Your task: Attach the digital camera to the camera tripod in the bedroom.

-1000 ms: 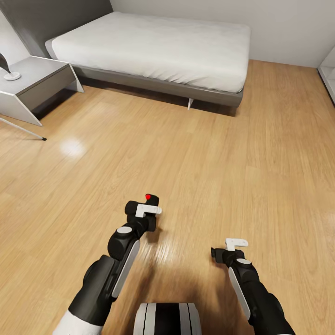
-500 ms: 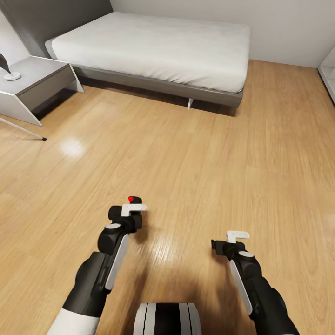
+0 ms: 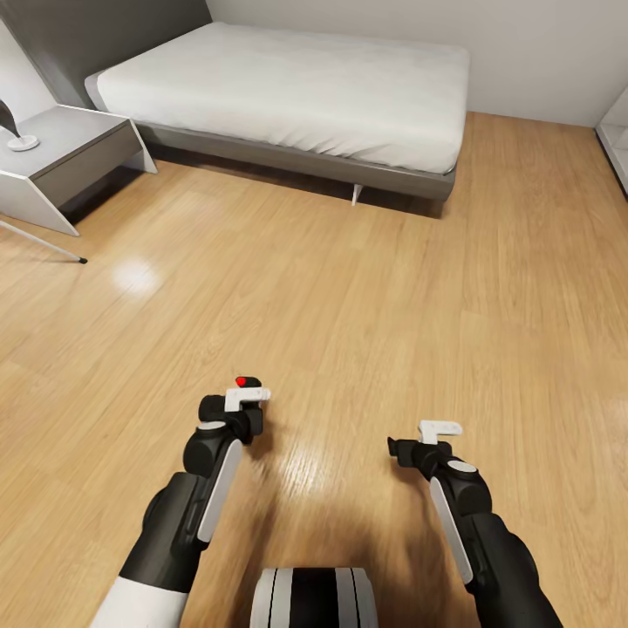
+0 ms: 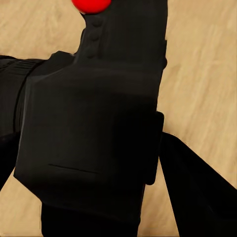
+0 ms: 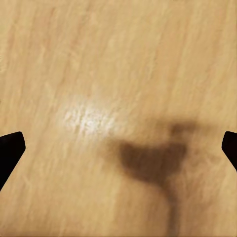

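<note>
The digital camera (image 3: 248, 382), a small black body with a red dot on top, sits in my left gripper (image 3: 242, 394), low over the wood floor in the head view. Seen from the left wrist, the camera (image 4: 94, 123) is very close, its red dot (image 4: 91, 4) at the picture's edge, and the gripper is shut on it. My right gripper (image 3: 403, 449) hovers over bare floor, open and empty, its fingertips (image 5: 10, 148) far apart. One thin silver-white leg with a black foot (image 3: 52, 246), the camera tripod's, pokes in at the far left; the rest of it is out of view.
A grey low bed (image 3: 288, 87) with a white mattress stands ahead against the pale wall. A grey nightstand (image 3: 61, 148) with a lamp base (image 3: 22, 139) is at the left. Wide wood floor (image 3: 366, 288) lies between me and the bed.
My left arm has drawn back toward me and leftward with the camera in it. The right gripper has shifted slightly left. The view itself has not moved.
</note>
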You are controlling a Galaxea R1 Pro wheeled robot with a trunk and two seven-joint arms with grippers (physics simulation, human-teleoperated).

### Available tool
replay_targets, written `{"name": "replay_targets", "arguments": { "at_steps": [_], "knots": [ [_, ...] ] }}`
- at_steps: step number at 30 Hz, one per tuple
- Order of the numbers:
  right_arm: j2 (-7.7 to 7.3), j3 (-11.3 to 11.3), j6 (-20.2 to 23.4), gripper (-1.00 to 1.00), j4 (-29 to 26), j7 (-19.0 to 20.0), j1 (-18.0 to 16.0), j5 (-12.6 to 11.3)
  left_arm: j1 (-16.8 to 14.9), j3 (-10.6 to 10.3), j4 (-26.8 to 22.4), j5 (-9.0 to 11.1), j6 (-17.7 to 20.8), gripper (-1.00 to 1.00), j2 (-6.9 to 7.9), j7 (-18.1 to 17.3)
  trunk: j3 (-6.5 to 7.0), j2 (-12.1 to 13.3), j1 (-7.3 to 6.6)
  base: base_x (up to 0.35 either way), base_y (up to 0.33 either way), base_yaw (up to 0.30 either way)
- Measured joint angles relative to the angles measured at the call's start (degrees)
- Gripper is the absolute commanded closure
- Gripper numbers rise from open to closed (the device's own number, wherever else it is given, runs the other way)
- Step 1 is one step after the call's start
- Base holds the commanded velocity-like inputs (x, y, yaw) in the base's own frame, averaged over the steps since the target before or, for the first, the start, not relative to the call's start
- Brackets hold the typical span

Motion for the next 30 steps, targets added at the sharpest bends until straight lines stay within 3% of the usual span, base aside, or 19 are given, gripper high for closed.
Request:
{"name": "replay_targets", "arguments": {
  "at_steps": [6, 16, 19, 20, 24, 25, 26, 27, 28, 29, 30],
  "knots": [
    [0.02, 0.0, 0.0, -1.0, 0.2, 0.1, 0.0, 0.0, 0.0, 0.0, 0.8, 1.3, -0.1, 1.0, -0.01, 0.0, 0.0, 0.0, 0.0, 0.0, 0.0, 0.0],
    [0.03, 0.0, 0.0, -1.0, 0.2, 0.1, 0.0, 0.0, 0.0, 0.0, 1.1, 5.0, -0.1, 1.0, 0.23, -0.1, 2.21, 0.1, -0.26, 0.0, 0.0, 0.0],
    [0.0, 0.0, 0.0, -1.0, 0.2, 0.1, 0.0, 0.0, 0.1, -0.1, 1.8, 9.0, -0.1, 1.0, 0.66, -0.8, 2.87, 0.2, -0.34, 0.0, 0.0, 0.0],
    [-0.03, -0.1, 0.0, -1.0, 0.2, 0.1, 0.0, 0.0, 0.1, -0.1, 2.4, 11.5, -0.1, 1.0, 1.17, -1.4, 3.1, 0.2, -0.36, 0.0, 0.0, 0.0],
    [-0.06, -0.4, -0.1, -1.0, 0.2, 0.1, 0.0, 0.0, 0.1, -0.1, 3.7, 17.7, -0.2, 1.0, 3.23, -3.9, 3.98, 0.2, -0.47, 0.0, 0.0, 0.0],
    [-0.07, -0.6, -0.1, -1.0, 0.2, 0.0, 0.0, 0.0, 0.1, -0.1, 4.3, 21.3, -0.4, 1.0, 4.87, -6.1, 4.2, 0.3, -0.49, 0.0, 0.0, 0.0],
    [-0.07, -0.6, -0.1, -1.0, 0.2, 0.0, 0.0, 0.1, 0.1, -0.1, 4.7, 22.9, -0.4, 1.0, 5.92, -7.6, 4.43, 0.3, -0.52, 0.0, 0.0, 0.0],
    [-0.07, -0.7, -0.1, -1.0, 0.2, 0.0, 0.0, 0.1, 0.1, -0.1, 5.2, 26.6, -0.8, 1.0, 8.03, -10.9, 4.65, 0.3, -0.55, 0.0, 0.0, 0.0],
    [-0.09, -0.7, -0.1, -1.0, 0.2, 0.0, 0.0, 0.1, 0.1, -0.1, 5.5, 27.9, -1.0, 1.0, 9.22, -12.8, 4.87, 0.3, -0.57, 0.0, 0.0, 0.0],
    [-0.11, -0.7, -0.2, -1.0, 0.2, 0.0, 0.0, 0.1, 0.1, -0.1, 6.1, 33.0, -2.1, 1.0, 12.41, -18.3, 5.09, 0.3, -0.6, 0.0, 0.0, 0.0],
    [-0.1, -0.7, -0.3, -1.0, 0.2, 0.0, 0.0, 0.1, 0.1, -0.2, 6.4, 35.1, -3.2, 1.0, 14.66, -22.2, 5.31, 0.3, -0.62, 0.0, 0.0, 0.0]
  ]
}}
